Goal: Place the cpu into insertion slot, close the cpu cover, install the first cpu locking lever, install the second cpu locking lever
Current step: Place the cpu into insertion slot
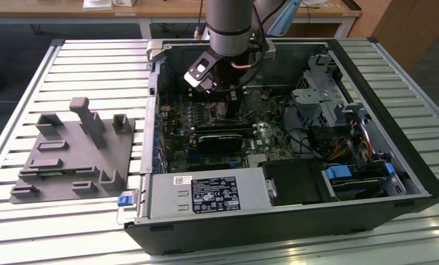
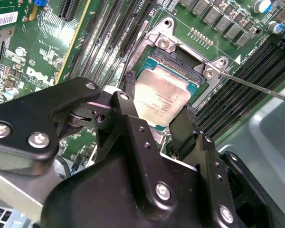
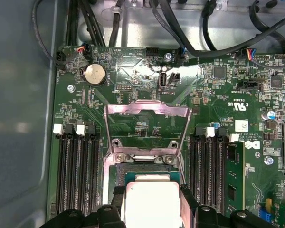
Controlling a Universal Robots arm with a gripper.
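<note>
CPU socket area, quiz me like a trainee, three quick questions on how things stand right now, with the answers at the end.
1. True or false: the cpu cover is shut down over the insertion slot.
2. What does the gripper hold between its fingers? A, a memory stick. B, the cpu. C, a cable.
3. Fill the gap: in the first wrist view, memory slots run along ___ sides of the insertion slot.

Key: 1 false, the cover is swung open. 2 B. 3 both.
</note>
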